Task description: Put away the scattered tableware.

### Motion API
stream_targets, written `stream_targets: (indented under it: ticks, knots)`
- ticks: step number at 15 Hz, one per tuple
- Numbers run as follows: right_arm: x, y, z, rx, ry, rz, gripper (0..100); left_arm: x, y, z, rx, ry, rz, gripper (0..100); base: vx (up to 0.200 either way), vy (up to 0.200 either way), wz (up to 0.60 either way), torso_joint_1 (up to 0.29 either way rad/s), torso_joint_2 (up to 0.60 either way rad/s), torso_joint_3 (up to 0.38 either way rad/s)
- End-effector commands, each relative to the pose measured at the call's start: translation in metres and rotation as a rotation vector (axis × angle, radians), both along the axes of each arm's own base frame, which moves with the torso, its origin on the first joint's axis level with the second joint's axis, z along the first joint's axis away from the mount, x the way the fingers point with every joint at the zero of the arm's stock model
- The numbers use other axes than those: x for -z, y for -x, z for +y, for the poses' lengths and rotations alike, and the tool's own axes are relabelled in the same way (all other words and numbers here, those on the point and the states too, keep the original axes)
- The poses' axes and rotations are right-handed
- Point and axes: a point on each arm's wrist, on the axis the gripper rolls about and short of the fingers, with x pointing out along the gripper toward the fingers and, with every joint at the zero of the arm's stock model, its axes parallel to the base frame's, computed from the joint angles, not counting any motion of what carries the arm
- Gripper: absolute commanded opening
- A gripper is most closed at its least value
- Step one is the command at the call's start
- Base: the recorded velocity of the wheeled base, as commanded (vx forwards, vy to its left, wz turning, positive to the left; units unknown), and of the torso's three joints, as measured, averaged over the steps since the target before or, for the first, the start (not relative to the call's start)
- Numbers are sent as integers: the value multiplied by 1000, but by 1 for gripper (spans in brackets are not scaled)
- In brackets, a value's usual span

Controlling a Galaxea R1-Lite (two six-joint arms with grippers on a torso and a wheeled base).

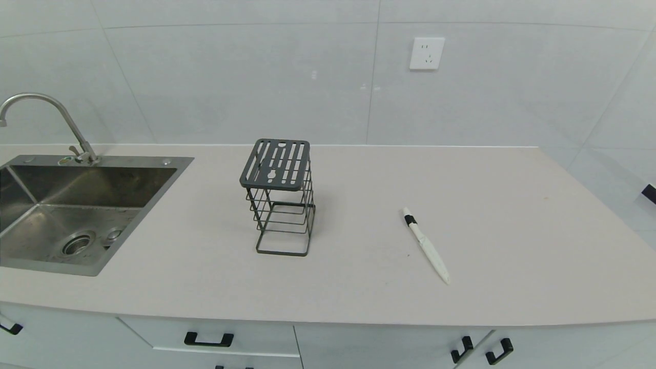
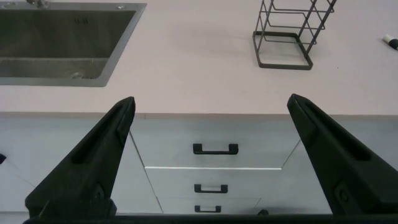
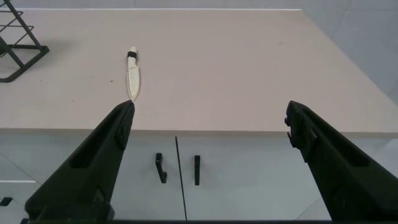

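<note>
A white knife (image 1: 425,245) with a black band lies flat on the pale countertop (image 1: 512,215), right of and well apart from a dark wire knife rack (image 1: 279,197) standing upright mid-counter; a steel sink (image 1: 143,215) sits at the left. The left gripper (image 2: 211,98) and right gripper (image 3: 210,104) hang just off the counter's near edge, fingers spread wide, holding nothing.
</note>
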Motion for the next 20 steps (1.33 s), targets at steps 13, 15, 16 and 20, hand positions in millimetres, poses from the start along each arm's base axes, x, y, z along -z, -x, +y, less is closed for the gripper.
stream_targets:
  ticks: [13,15,16,20]
  knots:
    - [0,0,0,-4,-1,-1,100,0,0,0,0,0,1,100,0,0,0,218,-28,183]
    - [0,0,0,-7,0,-1,100,0,0,0,2,-4,1,100,0,0,0,310,-93,212]
    - [0,0,0,-7,0,-1,100,0,0,0,3,-1,1,100,0,0,0,178,-51,115]
    - [0,0,0,-8,6,-3,100,0,0,0,3,-14,-2,100,0,0,0,27,-4,19]
